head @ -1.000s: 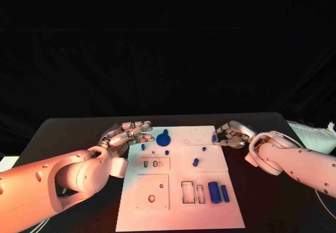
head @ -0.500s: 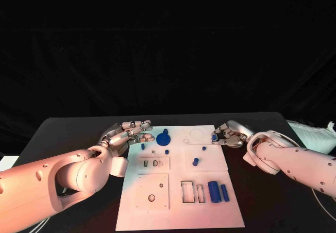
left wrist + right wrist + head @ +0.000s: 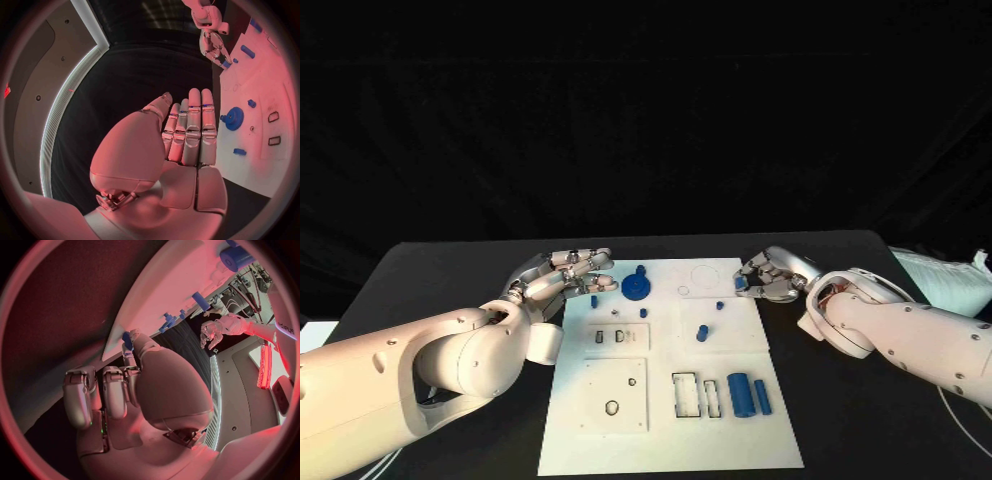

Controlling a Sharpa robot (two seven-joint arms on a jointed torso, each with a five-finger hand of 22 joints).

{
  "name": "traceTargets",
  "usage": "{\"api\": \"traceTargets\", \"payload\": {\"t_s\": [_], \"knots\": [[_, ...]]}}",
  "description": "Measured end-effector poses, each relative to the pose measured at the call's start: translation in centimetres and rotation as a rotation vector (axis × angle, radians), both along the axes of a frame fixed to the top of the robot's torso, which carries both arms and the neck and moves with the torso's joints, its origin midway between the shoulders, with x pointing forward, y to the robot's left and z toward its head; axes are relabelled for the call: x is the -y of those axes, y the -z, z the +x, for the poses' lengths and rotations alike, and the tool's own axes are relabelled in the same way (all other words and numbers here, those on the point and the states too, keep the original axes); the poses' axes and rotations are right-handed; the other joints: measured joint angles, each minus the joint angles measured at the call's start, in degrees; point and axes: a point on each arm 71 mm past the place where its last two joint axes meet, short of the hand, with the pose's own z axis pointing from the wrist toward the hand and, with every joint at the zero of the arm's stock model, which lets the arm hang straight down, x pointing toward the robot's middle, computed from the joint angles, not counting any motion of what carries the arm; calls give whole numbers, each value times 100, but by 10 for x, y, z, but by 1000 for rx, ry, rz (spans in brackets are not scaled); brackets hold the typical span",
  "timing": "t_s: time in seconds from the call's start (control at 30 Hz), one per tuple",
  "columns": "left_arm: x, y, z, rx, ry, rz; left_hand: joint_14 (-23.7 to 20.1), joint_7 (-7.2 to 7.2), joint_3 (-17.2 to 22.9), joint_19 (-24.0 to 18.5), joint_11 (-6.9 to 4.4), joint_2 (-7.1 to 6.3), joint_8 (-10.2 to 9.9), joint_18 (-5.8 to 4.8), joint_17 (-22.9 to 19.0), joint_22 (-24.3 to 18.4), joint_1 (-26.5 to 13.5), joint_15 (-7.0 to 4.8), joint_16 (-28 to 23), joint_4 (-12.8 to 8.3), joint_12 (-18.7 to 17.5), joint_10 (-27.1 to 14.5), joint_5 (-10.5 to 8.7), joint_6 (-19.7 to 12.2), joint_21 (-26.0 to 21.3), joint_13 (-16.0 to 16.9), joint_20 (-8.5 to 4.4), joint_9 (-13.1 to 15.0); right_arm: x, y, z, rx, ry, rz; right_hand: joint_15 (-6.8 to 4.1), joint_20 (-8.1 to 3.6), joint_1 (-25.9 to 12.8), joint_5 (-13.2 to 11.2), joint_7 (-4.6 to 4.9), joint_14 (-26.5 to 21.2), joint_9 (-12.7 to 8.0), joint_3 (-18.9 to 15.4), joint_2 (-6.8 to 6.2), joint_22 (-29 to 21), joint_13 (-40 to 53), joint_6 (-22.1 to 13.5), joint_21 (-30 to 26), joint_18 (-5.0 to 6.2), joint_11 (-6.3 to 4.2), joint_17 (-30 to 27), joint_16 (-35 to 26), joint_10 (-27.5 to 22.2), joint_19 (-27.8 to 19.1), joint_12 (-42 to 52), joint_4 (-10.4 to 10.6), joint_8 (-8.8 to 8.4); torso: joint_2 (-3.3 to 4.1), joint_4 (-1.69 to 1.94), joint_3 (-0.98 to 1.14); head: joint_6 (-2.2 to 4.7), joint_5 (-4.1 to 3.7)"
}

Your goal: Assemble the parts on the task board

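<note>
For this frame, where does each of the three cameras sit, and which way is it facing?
Head view: on the robot's head, looking down at the task board; both arms and the left robot hand and right robot hand show.
Left wrist view: behind the left robot hand, facing along its straight fingers past the board's edge.
Right wrist view: behind the right robot hand, its fingers curled at the board's edge.
Shared: head and left wrist views both show the blue gear.

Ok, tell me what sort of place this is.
Probably a robot test or lab bench: a black table before a dark backdrop, a white task board with cut-out slots and small blue parts, and a left hand and right hand at its far end.
</note>
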Motion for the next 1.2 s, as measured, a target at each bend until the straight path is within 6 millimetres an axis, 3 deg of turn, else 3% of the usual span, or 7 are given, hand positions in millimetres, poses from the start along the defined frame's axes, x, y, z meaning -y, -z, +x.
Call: {"api": "traceTargets", "payload": {"t_s": [0.27,0.43,0.7,0.93,1.07,1.2], "knots": [[0,0,0,-1,0,0,0,0,0,0,0,0,0,0,0,0,0,0,0,0,0,0,0,0,0,0,0,0,-4,-5,-2,42,6,22,-40,-31,16,46,-1,3,0,9,58,0,4,1,0,0,-42,0,0,19,-10,23,-24,0,-2,1,-1,-7,-7],[-1,1,1,-1,-3,2,0,0,0,0,0,0,0,0,-1,0,0,0,0,0,0,0,0,0,0,0,0,0,-20,-16,-10,56,-23,49,-41,-52,-58,56,-1,2,-1,1,132,0,19,1,0,1,-55,-1,0,5,11,-39,-32,0,-12,3,-3,-11,14],[-7,3,7,-1,-23,10,0,0,0,0,0,0,0,0,-1,0,0,0,0,0,0,0,0,0,0,0,0,0,-76,-33,-29,45,-114,89,-40,-52,-179,55,-1,2,-1,-8,185,-1,-8,1,0,1,-55,-1,0,5,11,-67,-40,0,-43,5,-18,-54,60],[-12,5,11,-3,-40,15,0,0,0,0,0,0,0,0,8,0,0,0,-22,0,0,0,0,0,0,0,0,0,-128,-33,-43,33,-194,69,-39,-51,-226,52,-1,2,-1,-24,188,4,-1,1,0,0,-55,-2,0,5,11,-83,-21,0,-90,59,-38,-151,100],[-12,6,12,-4,-44,15,0,0,0,0,0,0,0,0,8,0,0,0,-22,0,0,0,0,0,0,0,0,0,-149,-27,-50,29,-229,36,-39,-51,-226,50,-1,2,-1,-15,188,3,-1,1,-1,1,-54,-2,0,5,11,-83,-12,0,-106,97,-58,-185,99],[-13,6,13,-4,-45,14,0,0,0,0,0,0,0,0,7,0,0,0,-22,0,0,0,0,0,0,0,0,0,-166,-19,-55,25,-254,1,-39,-51,-256,50,-1,2,-1,-14,158,3,-6,1,-1,1,-53,-2,0,6,11,-92,-11,0,-111,114,-69,-208,103]]}}
